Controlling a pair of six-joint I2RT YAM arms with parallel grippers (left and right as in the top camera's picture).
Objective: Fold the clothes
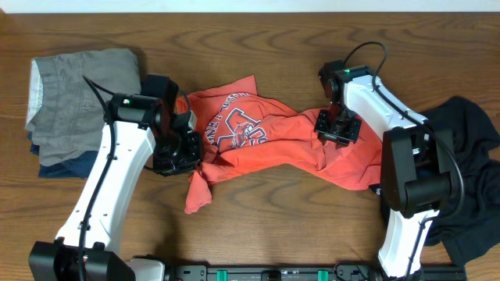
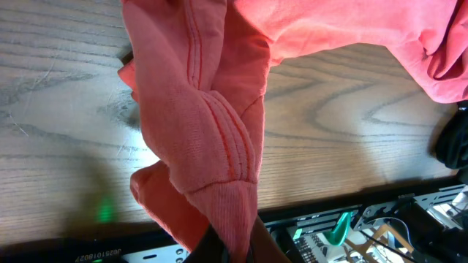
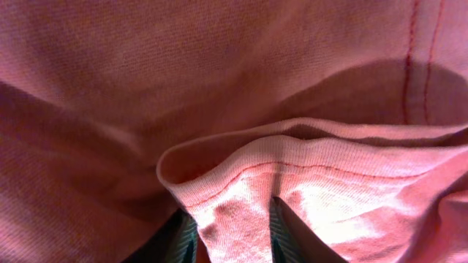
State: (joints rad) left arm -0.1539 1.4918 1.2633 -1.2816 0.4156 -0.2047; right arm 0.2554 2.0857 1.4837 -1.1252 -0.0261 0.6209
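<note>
Coral-red T-shirt point(image 1: 266, 144): mid-table, stretched between the two arms; crumpled and twisted into a loose band; one corner trails towards the near edge; no clean fold in it
Black garment point(image 1: 469, 156): heaped at the right end of the table point(image 1: 258, 234), beside the right arm's base; limp, unfolded; neither gripper is on it
Progress: early, by my reading; neither piece lies flat or squared; the shirt wants spreading before any fold; the black piece has everything left to do
Left gripper point(image 2: 232, 245): pressed together on a gathered bunch at the shirt's left end; cloth runs up from it in a twisted rope
Right gripper point(image 3: 230, 237): fingers point(image 3: 183, 235) stand either side of a doubled hem on the shirt's right part; whether they bite or merely straddle it, I cannot tell
Fabric: soft cotton jersey, fine knit; double-stitched seams and a ribbed band show in the left wrist view; dark-and-white lettering point(image 1: 242, 129) creased across the chest
Handling: likely slack and clingy; layers may lift together
Surroundings: grey garment point(image 1: 78, 86) lying over a navy garment point(image 1: 58, 162) at the far left; wood-grain tabletop
</note>
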